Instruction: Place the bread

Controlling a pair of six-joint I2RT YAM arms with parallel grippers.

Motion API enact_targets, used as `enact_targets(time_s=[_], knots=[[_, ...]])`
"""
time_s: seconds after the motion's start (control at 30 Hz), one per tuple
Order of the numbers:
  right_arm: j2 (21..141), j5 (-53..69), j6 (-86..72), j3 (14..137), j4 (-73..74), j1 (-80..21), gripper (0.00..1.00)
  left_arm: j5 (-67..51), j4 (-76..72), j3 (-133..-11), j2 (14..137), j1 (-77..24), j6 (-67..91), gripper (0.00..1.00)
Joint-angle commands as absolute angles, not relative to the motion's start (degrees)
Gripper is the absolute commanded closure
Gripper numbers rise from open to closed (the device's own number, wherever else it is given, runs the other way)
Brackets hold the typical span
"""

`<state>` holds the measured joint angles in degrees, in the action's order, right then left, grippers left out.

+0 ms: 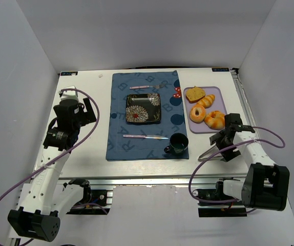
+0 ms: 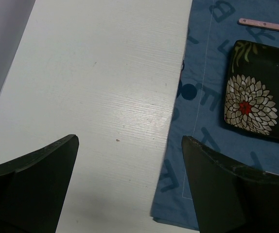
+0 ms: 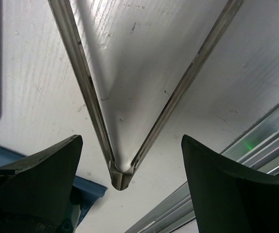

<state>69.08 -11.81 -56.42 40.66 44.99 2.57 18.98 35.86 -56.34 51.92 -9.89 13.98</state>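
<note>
Several breads lie on a lavender tray (image 1: 224, 100): a brown slice (image 1: 194, 94), a ring-shaped bun (image 1: 197, 114) and a croissant-like roll (image 1: 215, 119). A black floral plate (image 1: 143, 108) sits on the blue placemat (image 1: 117, 136); it also shows in the left wrist view (image 2: 256, 94). Metal tongs (image 1: 211, 152) lie on the table near the front edge, and their hinged end (image 3: 121, 172) lies between my right fingers. My right gripper (image 1: 228, 142) is open above the tongs, empty. My left gripper (image 1: 83, 108) is open and empty over bare table left of the placemat.
A dark cup (image 1: 178, 144) stands at the placemat's front right corner. A pink-handled fork (image 1: 146, 86) lies behind the plate and a pink-handled knife (image 1: 144, 137) in front of it. The table's metal front rail (image 3: 256, 150) runs just beside the tongs. White walls enclose three sides.
</note>
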Motion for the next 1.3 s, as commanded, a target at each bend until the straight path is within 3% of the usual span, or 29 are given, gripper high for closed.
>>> enact_targets(time_s=[0.0, 0.6, 0.67, 0.93, 1.27], knots=[[70.7, -12.6, -57.1, 40.5, 43.1, 2.7, 0.11, 18.6, 36.2, -57.6, 50.9, -10.1, 13.5, 0.02], [79.5, -16.4, -60.6, 40.0, 38.8, 2.8, 0.11, 19.8, 36.4, -58.3, 53.2, -10.1, 12.7, 0.02], [79.5, -16.8, -61.0, 39.7, 38.7, 2.8, 0.14, 19.8, 36.4, -58.2, 53.3, -10.1, 12.7, 0.02], [75.9, -19.9, -60.4, 41.2, 41.0, 2.8, 0.47, 19.0, 35.6, -57.7, 53.3, -10.1, 12.7, 0.02], [63.5, -19.1, -51.3, 53.2, 53.4, 2.8, 0.45, 17.7, 34.1, -57.0, 52.4, -10.1, 13.0, 0.02]])
